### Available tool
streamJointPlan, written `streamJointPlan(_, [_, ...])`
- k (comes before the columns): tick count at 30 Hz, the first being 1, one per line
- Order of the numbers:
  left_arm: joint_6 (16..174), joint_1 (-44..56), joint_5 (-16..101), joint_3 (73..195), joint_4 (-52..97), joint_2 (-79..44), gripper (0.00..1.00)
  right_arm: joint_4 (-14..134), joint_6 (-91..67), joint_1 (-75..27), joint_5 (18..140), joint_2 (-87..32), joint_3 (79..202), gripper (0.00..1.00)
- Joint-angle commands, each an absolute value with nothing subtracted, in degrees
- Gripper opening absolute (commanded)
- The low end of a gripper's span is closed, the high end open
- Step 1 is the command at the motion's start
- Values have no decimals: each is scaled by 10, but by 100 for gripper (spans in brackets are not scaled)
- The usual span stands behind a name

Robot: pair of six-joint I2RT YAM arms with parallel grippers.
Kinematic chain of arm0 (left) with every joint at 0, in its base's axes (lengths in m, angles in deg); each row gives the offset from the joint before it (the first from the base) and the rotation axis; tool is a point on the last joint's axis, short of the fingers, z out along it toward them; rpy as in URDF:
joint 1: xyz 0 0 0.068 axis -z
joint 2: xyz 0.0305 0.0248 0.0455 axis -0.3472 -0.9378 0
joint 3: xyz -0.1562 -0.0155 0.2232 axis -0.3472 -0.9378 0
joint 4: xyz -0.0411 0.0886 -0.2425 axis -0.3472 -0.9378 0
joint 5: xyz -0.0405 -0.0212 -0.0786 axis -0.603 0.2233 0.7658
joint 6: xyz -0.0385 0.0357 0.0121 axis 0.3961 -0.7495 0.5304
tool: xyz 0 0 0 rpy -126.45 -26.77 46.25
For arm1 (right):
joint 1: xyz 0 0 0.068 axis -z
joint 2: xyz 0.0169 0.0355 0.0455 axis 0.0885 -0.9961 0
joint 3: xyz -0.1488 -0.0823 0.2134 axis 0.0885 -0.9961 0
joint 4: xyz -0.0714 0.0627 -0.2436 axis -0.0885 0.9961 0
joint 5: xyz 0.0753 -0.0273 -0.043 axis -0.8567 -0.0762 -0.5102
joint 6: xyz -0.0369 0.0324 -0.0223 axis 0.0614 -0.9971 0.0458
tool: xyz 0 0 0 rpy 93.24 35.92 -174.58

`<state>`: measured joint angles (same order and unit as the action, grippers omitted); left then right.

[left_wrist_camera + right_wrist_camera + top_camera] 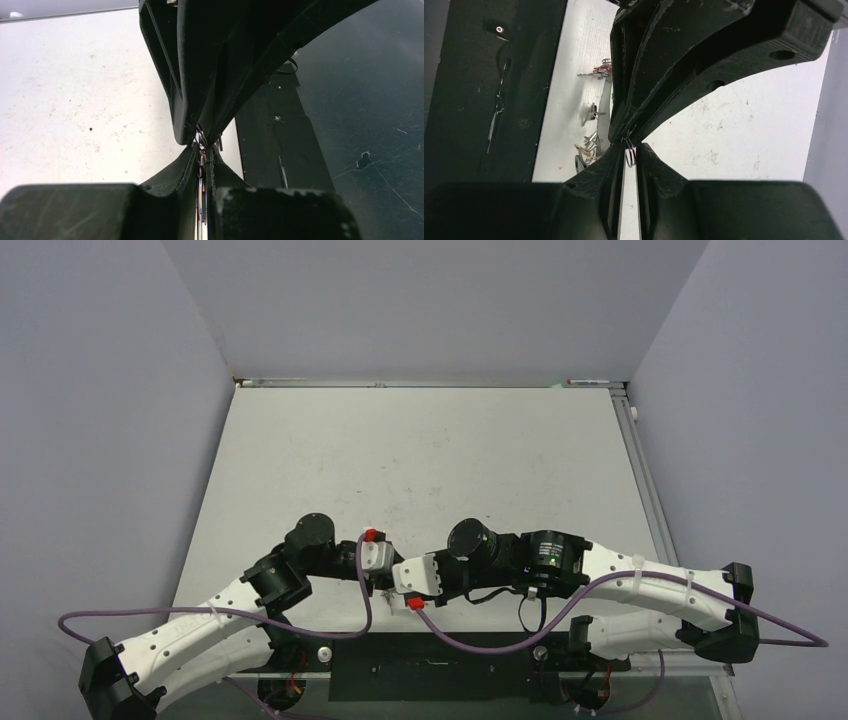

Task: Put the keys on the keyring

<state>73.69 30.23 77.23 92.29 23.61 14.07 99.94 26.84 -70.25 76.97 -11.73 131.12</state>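
Observation:
My two grippers meet tip to tip well above the table's front edge. In the top view they are the left gripper (386,574) and the right gripper (408,586). The left gripper (201,150) is shut on a thin flat metal strip seen edge-on, apparently the keyring (200,192), with a bit of red beside it. The right gripper (629,148) is closed to a narrow gap on the small wire ring of a key (630,154) at its tips. The rest of that key is hidden. Several keys (593,112) hang from the keyring beside the fingers.
The black base plate (430,672) runs along the table's front edge just in front of the grippers, and it also shows in the right wrist view (484,100). The white table (420,460) stretches away to grey walls. Purple cables loop from both arms.

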Motion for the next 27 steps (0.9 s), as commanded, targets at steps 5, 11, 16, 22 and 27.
streamJointPlan(5, [731, 306, 768, 958, 263, 148, 0, 988, 267, -699, 766, -112, 1330, 5])
streamJointPlan(11, [729, 305, 757, 955, 266, 157, 15, 967, 277, -698, 775, -89, 1317, 5])
streamJointPlan(16, [728, 298, 694, 947, 275, 188, 50, 917, 285, -698, 804, -40, 1280, 5])
streamJointPlan(22, [765, 270, 691, 928, 344, 223, 56, 849, 298, -700, 838, 21, 1241, 5])
streamJointPlan(27, [815, 247, 740, 906, 438, 245, 55, 732, 291, -700, 853, 75, 1185, 5])
